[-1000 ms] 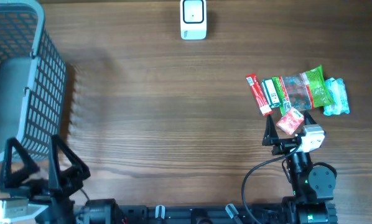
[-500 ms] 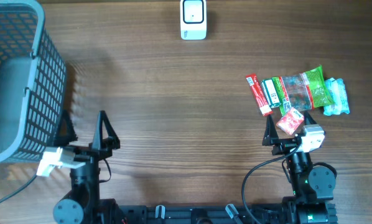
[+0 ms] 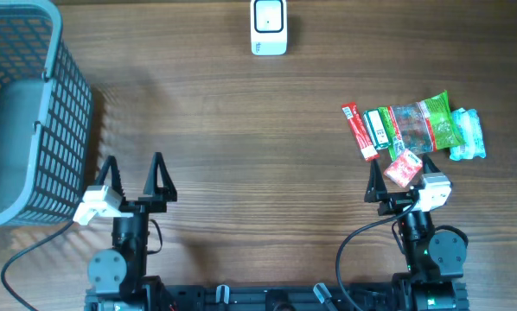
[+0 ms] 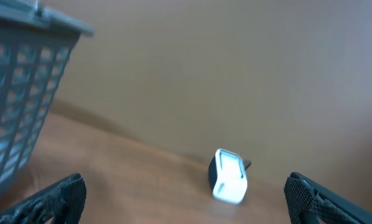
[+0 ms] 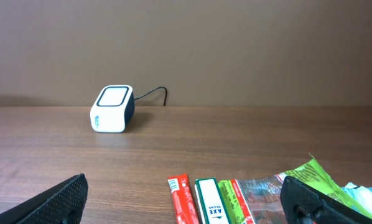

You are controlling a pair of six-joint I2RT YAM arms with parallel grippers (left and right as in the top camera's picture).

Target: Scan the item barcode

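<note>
Two grippers sit at the near edge of the table (image 3: pixel 241 173), and we see both with fingers spread wide, grasping nothing. The left gripper (image 3: pixel 134 164) stands just beside the grey basket (image 3: pixel 64 104), over bare wood. The right gripper (image 3: pixel 402 174) is at the near side of a cluster of snack packets. Seen from above, a small red packet (image 3: pixel 404 168) lies between its fingers, though we cannot tell whether they touch it. Beyond it lie a red stick (image 3: pixel 358 131), a green-and-white pack (image 3: pixel 380 127), a clear green bag (image 3: pixel 427 121) and a pale blue pouch (image 3: pixel 469 135). The white scanner (image 3: pixel 268 26) stands at the far edge, well apart from them.
</note>
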